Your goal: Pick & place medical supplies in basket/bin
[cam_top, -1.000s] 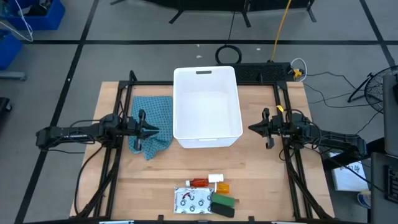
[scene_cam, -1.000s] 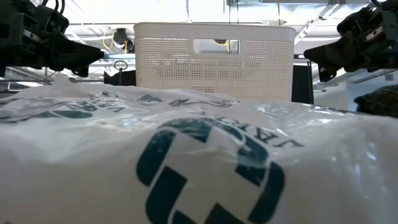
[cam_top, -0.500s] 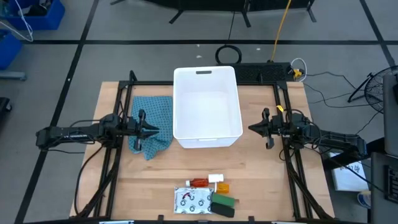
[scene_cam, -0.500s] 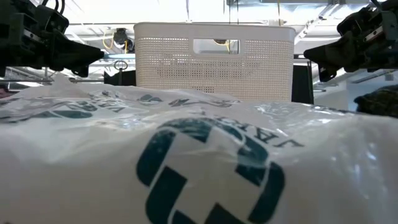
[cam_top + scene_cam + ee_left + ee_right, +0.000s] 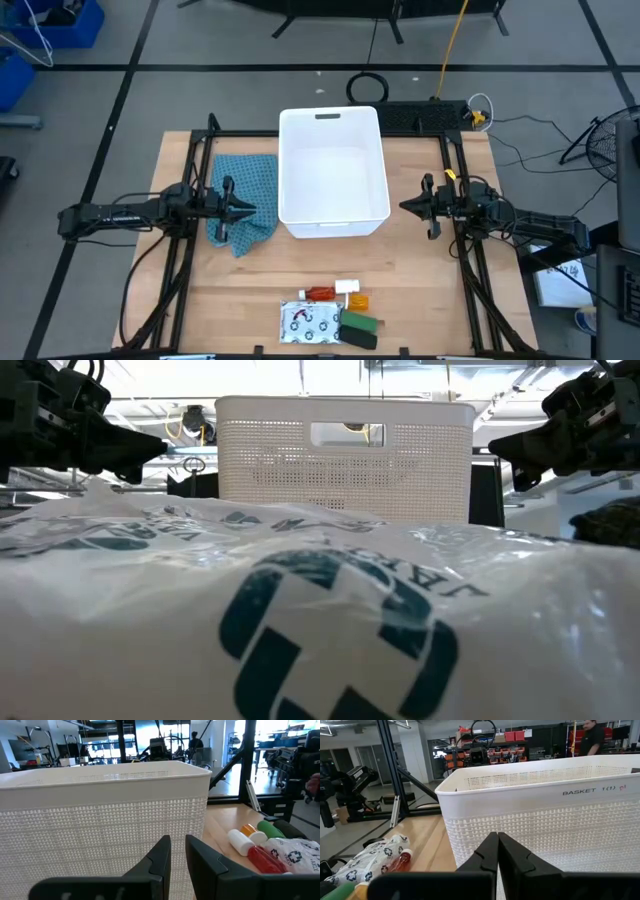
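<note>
The white basket [image 5: 333, 172] stands at the table's middle, toward the far edge. The supplies lie in a cluster at the near edge: white patterned pouch [image 5: 310, 322], red bottle [image 5: 322, 293], white cylinder [image 5: 347, 287], orange vial [image 5: 357, 301], green packet [image 5: 360, 322], black packet [image 5: 358, 338]. My left gripper [image 5: 250, 210] hovers left of the basket, above the teal cloth, its fingers [image 5: 160, 852] a narrow gap apart and empty. My right gripper [image 5: 405, 207] hovers right of the basket, shut and empty [image 5: 498, 847]. In the low view the pouch [image 5: 320, 620] fills the foreground.
A teal checked cloth [image 5: 243, 200] lies crumpled on the table left of the basket, under my left gripper. Black frame rails [image 5: 190, 250] run along both table sides. Bare wood lies between the basket and the supplies. Blue crates [image 5: 60, 25] stand on the floor beyond.
</note>
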`<state>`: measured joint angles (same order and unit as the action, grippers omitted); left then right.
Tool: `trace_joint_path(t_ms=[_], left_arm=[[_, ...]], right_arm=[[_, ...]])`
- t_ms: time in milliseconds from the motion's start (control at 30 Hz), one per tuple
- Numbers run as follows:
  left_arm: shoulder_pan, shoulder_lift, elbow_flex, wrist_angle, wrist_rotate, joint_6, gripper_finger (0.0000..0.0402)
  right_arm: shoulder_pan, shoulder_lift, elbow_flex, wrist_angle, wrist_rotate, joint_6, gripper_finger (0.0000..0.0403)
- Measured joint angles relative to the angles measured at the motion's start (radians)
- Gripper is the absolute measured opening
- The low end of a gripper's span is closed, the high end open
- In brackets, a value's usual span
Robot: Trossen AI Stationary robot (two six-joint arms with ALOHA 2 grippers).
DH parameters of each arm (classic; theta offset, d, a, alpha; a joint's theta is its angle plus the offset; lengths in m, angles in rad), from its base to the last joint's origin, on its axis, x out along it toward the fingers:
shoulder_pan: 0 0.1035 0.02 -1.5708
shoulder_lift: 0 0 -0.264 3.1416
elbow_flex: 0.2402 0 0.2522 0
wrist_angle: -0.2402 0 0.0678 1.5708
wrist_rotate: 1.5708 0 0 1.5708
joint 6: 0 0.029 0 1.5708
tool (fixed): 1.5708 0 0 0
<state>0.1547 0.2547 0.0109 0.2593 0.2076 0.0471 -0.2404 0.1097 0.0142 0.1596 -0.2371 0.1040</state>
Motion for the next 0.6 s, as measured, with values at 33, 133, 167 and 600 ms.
trace_joint_path(t_ms=[33, 133, 167, 600], left_arm=[[0.0, 0.0, 0.0, 0.0, 0.0, 0.0, 0.0063], [0.0, 0.0, 0.0, 0.0, 0.0, 0.0, 0.0063], [0.0, 0.0, 0.0, 0.0, 0.0, 0.0, 0.0063], [0.0, 0.0, 0.0, 0.006, 0.0, 0.0, 0.0063]], right_arm=[[0.0, 0.0, 0.0, 0.0, 0.0, 0.0, 0.0], [0.0, 0.0, 0.0, 0.0, 0.0, 0.0, 0.0], [0.0, 0.0, 0.0, 0.0, 0.0, 0.0, 0.0], [0.0, 0.0, 0.0, 0.005, 0.0, 0.006, 0.0]])
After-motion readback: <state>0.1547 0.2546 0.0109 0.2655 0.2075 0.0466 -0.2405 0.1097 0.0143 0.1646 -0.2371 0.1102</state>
